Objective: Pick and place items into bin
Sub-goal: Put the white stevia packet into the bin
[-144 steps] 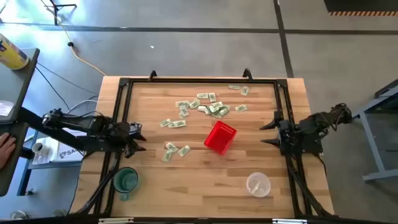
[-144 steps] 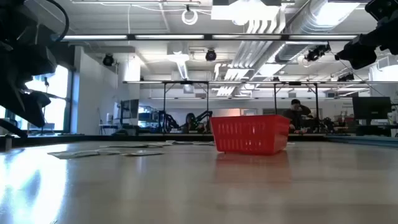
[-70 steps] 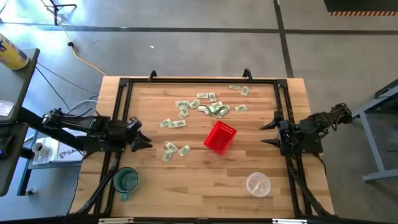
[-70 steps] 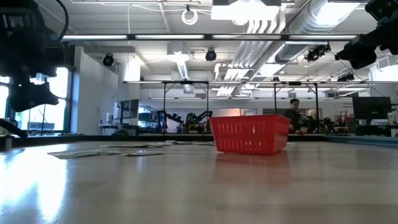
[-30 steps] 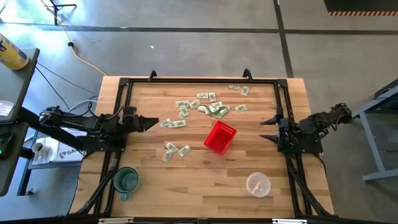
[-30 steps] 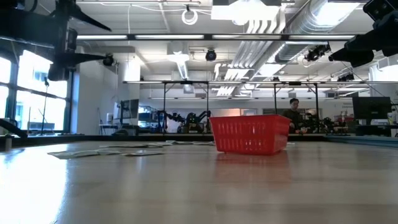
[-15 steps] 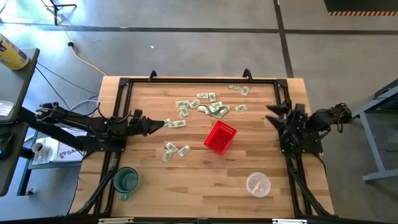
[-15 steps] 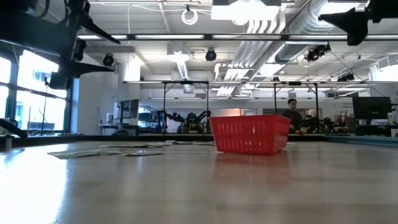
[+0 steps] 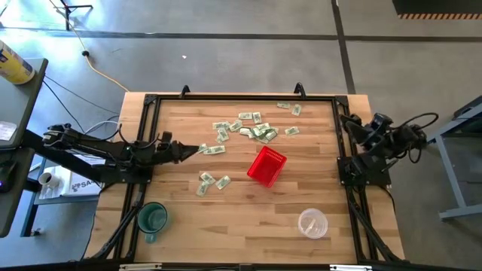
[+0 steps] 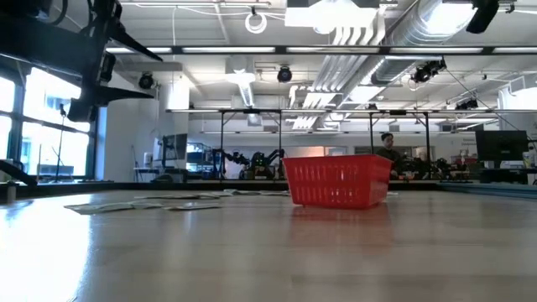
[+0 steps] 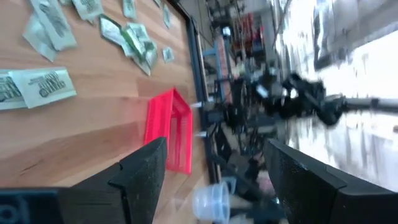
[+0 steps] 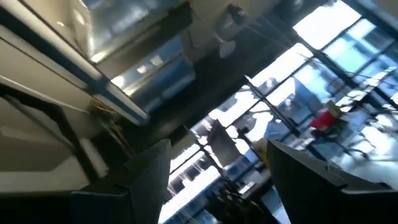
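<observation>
Several crumpled green-and-white slips (image 9: 252, 129) lie scattered flat on the far half of the wooden table; three more (image 9: 213, 181) lie nearer. The red mesh basket (image 9: 266, 165) stands on its base just right of the table's middle and also shows in the low view (image 10: 336, 180). My left gripper (image 9: 194, 149) is open and hovers level, pointing right, just short of two slips (image 9: 212, 150); its wrist view shows those slips (image 11: 43, 84) and the basket (image 11: 168, 130) ahead. My right gripper (image 9: 351, 123) is open, raised at the table's right edge and tipped up at the ceiling.
A green mug (image 9: 153, 218) stands near the table's left near corner and a clear plastic cup (image 9: 312, 223) near the right near corner. A black frame (image 9: 241, 97) runs along the far and side edges. Bare wood lies between mug and cup.
My left gripper has moved toward the table's right, closer to the two slips beside it, then held still. My right gripper has swung up and toward the far edge, tipping upward until its camera faces the ceiling. Slips and basket have not moved.
</observation>
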You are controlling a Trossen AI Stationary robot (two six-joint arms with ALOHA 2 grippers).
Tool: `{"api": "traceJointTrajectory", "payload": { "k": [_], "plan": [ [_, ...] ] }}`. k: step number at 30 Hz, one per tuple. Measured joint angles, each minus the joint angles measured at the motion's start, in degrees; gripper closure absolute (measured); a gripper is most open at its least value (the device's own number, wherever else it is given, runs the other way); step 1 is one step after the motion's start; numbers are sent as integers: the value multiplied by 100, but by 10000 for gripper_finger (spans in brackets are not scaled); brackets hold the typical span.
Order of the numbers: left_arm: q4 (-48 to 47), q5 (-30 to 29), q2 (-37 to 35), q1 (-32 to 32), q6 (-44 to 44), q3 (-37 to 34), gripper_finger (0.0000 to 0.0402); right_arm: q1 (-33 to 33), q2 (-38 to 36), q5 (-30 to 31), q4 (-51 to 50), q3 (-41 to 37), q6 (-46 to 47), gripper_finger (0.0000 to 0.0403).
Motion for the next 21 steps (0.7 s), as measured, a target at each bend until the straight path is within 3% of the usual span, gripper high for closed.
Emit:
{"api": "traceJointTrajectory", "payload": {
  "k": [2, 6, 9, 12, 16, 21],
  "plan": [
    [0, 387, 3, 0, 308, 0, 98, 1, 106, 516, -559, 0, 291, 148],
    [-157, 1812, 167, -2, 601, 5, 106, 1, 512, 924, -1975, -2, 1603, 148],
    [-952, 2421, 489, -4, 419, 216, 133, -3, 983, 1095, -2786, -2, 2514, 148],
    [-2069, 2572, 954, -4, 489, 605, 172, -1, 1446, 1182, -3218, -1, 2994, 148],
    [-2851, 2447, 1855, -4, 563, 1247, 212, -144, 1930, 1059, -3980, 180, 3437, 148],
    [-3312, 2547, 3224, -2, 551, 2140, 204, -700, 2420, 133, -5275, 503, 4054, 148]
  ]
}}
